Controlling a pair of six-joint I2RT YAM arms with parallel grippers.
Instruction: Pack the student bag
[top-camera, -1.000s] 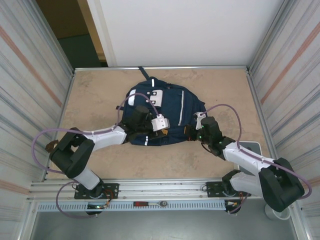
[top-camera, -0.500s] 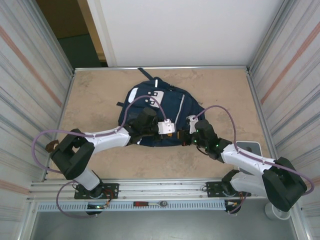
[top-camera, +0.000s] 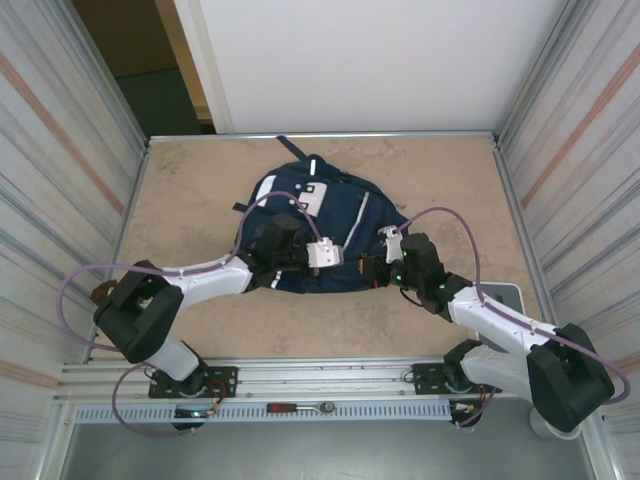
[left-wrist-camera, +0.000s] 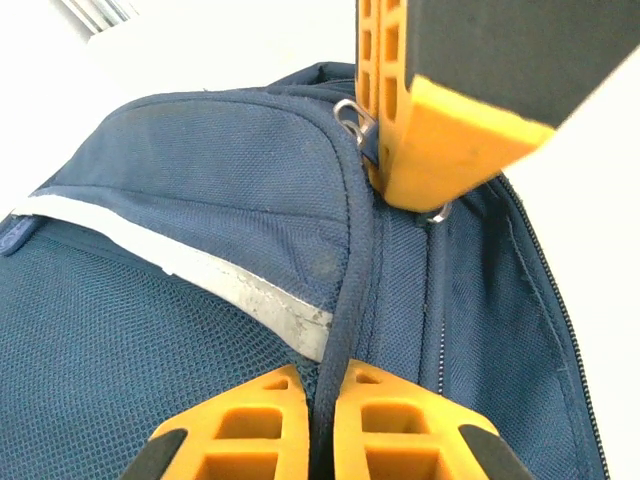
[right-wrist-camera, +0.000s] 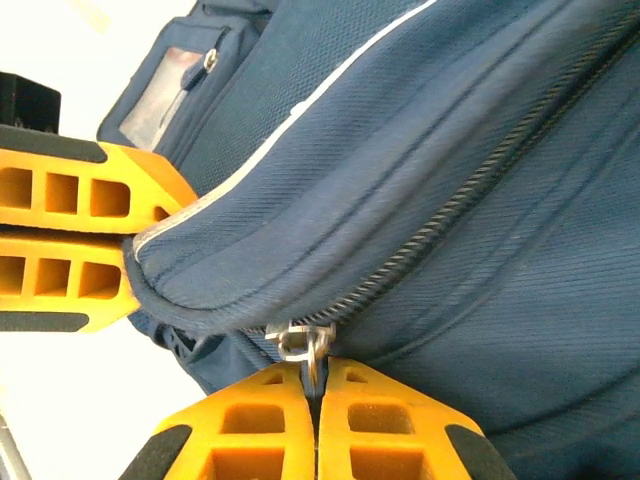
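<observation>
The student bag (top-camera: 345, 210), navy blue with thin pale stripes and a white patch, lies flat in the middle of the table. My left gripper (left-wrist-camera: 325, 388) is shut on a corded seam (left-wrist-camera: 345, 300) at the bag's near edge. Facing it, my right gripper (right-wrist-camera: 316, 378) is shut on the metal zipper pull (right-wrist-camera: 303, 340) of a closed zip (right-wrist-camera: 450, 205). The left wrist view has the right gripper's orange fingers (left-wrist-camera: 430, 150) at the top, beside that same zipper pull (left-wrist-camera: 349, 113). The left gripper's fingers (right-wrist-camera: 70, 235) clamp the bag's edge in the right wrist view.
A pale flat tray (top-camera: 503, 294) sits by the table's right edge, partly under the right arm. A red-handled tool (top-camera: 300, 408) lies on the front rail. Metal walls close in the table on the left and right, with bare tabletop (top-camera: 190, 190) around the bag.
The left gripper's jaws have closed onto the bag's seam. The bag shifted a little, and both wrists moved slightly with it.
</observation>
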